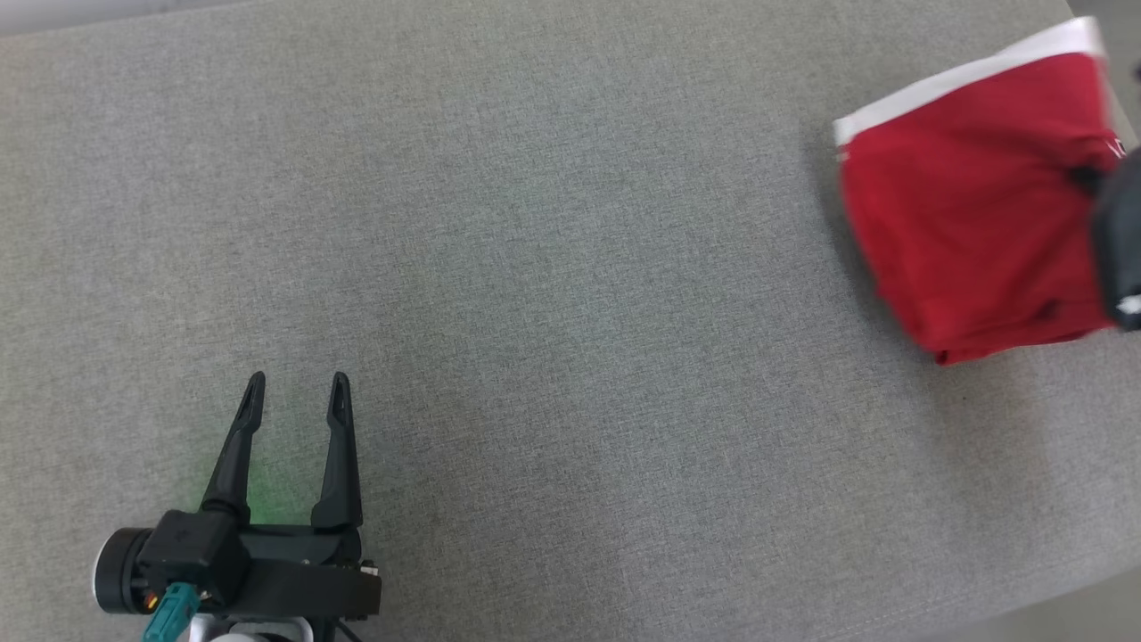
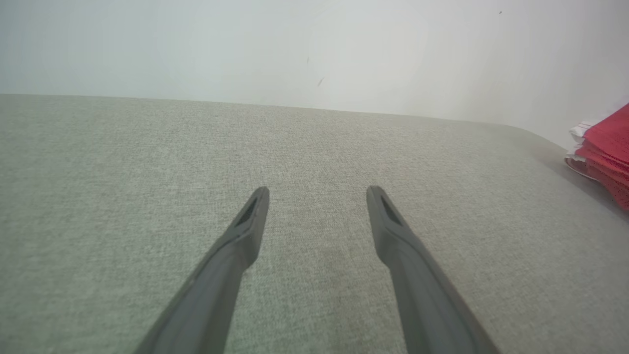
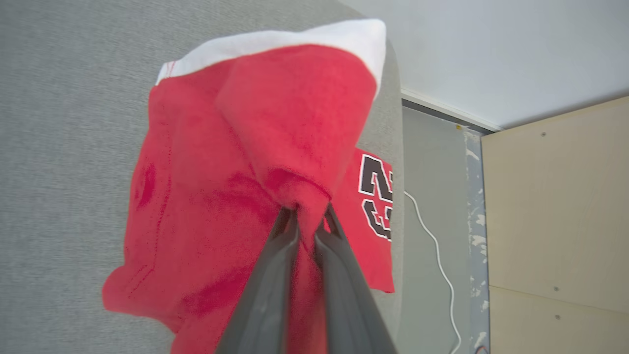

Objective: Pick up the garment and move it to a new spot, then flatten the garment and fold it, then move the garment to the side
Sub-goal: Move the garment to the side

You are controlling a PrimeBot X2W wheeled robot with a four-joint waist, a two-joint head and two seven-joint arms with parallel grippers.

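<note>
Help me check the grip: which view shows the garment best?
Right wrist view: the garment is nearly whole, the right end effector pinching a fold. Head view crops its right side; left wrist view catches a corner.

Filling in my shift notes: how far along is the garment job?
Done: the red garment looks folded into layers. In hand: the right jaws are shut on a bunch of it by the right edge of the table. Left: setting it down and letting go; the left jaws stand open.

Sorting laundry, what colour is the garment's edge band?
White band on the red garment; clearest in the right wrist view.
</note>
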